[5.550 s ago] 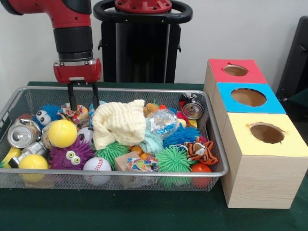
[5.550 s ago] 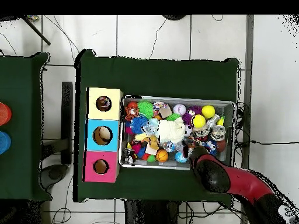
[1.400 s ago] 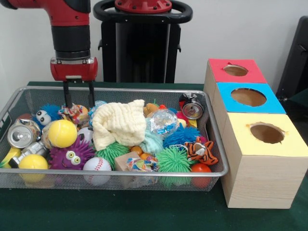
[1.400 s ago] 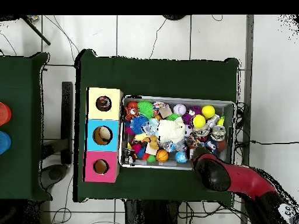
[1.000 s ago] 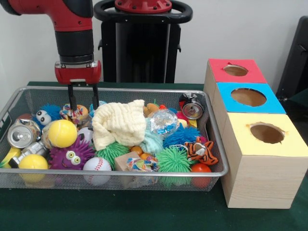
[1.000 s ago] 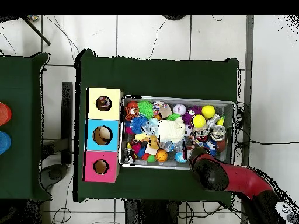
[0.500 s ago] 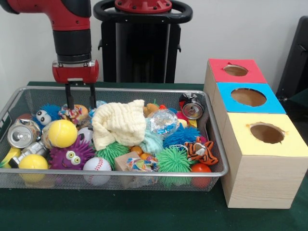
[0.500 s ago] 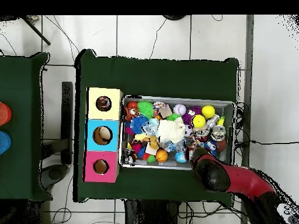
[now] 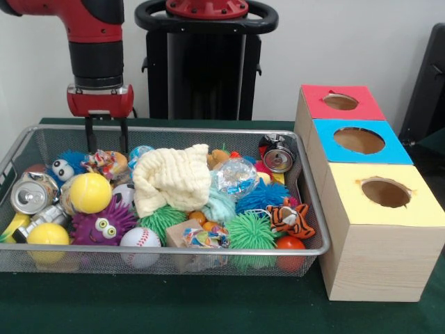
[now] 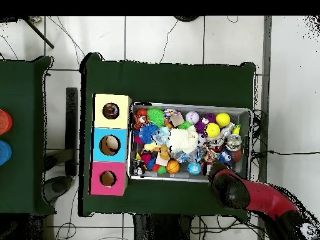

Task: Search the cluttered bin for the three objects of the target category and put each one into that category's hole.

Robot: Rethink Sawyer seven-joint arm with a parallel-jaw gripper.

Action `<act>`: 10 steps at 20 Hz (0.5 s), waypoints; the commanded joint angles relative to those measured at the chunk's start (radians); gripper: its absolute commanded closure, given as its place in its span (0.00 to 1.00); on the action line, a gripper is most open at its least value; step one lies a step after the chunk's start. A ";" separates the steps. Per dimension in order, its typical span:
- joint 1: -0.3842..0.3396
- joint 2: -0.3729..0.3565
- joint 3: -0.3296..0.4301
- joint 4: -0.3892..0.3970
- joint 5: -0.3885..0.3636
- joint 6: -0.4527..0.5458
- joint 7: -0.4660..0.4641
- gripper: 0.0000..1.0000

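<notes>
Currently I've got the gripper (image 9: pixel 105 138) hanging over the far left corner of the wire bin (image 9: pixel 314 216), fingers spread apart with nothing between them, tips just above the clutter and not touching anything I can make out. Going left to right in the front view: crushed can (image 9: pixel 29 195) against the left wall, yellow ball (image 9: pixel 90 193) beside it, a second yellow ball (image 9: pixel 47 234) at the near left corner, purple spiky toy with eyes (image 9: pixel 104 223), baseball (image 9: pixel 140 238) at the near wall. Under the gripper sits a small patterned bundle (image 9: pixel 108 163), next to the blue fuzzy toy with eyes (image 9: pixel 67 166). Middle of the bin is covered by the cream cloth (image 9: pixel 172 178), which likely hides more stuff. Then green spiky ball (image 9: pixel 250 232), tiger toy (image 9: pixel 290 217), another can (image 9: pixel 278 158) at the far right corner. Right of the bin stand three boxes with holes: red-topped box (image 9: pixel 339 102), blue-topped box (image 9: pixel 359 141), yellow-topped box (image 9: pixel 386 194).

Progress call: I can't tell which category is the target, and the holes look empty from the front view, though their insides are mostly hidden. The bin is packed full. My read is nothing is sorted yet, all three objects are left to find, and I'm in the search phase.
</notes>
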 commanded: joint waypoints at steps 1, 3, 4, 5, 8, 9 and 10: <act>0.013 -0.006 -0.062 -0.098 -0.020 0.028 0.082 0.00; 0.014 -0.005 -0.070 -0.100 -0.018 0.021 0.085 0.00; 0.015 -0.004 -0.073 -0.100 -0.016 0.018 0.087 0.00; 0.017 -0.002 -0.077 -0.100 -0.015 0.014 0.090 0.00; 0.024 0.004 -0.089 -0.101 -0.012 -0.002 0.099 0.00; 0.027 0.008 -0.091 -0.104 -0.009 -0.003 0.100 0.00; 0.028 0.014 -0.091 -0.105 -0.007 -0.008 0.102 0.00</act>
